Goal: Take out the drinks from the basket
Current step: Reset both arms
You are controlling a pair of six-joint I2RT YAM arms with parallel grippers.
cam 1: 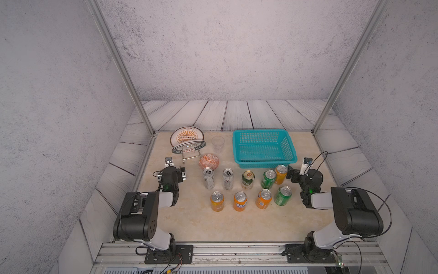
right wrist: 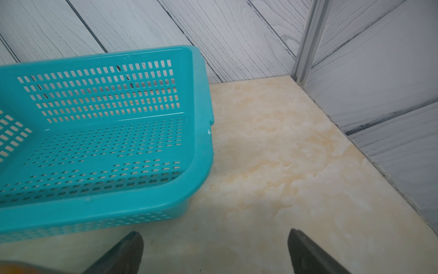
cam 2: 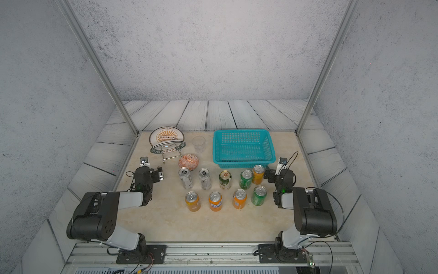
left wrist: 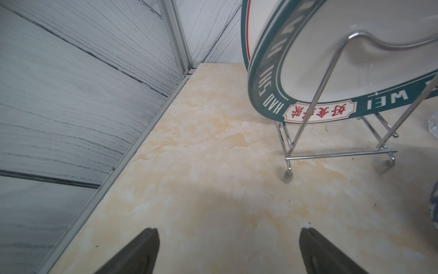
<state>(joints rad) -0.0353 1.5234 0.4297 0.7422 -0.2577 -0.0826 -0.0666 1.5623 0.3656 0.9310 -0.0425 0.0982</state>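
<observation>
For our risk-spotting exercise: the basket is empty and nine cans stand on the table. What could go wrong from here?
1. The open right gripper sits right beside the end orange can; retracting carelessly could tip it into the neighbouring green can.
2. The open left gripper points toward the wire plate rack; a forward move could hit it.

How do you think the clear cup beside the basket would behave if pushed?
The clear cup looks empty and thin-walled, so probably light and quick to slide. Upright on a narrower base, it may tip under a high push; squeezing likely flexes it.
</observation>
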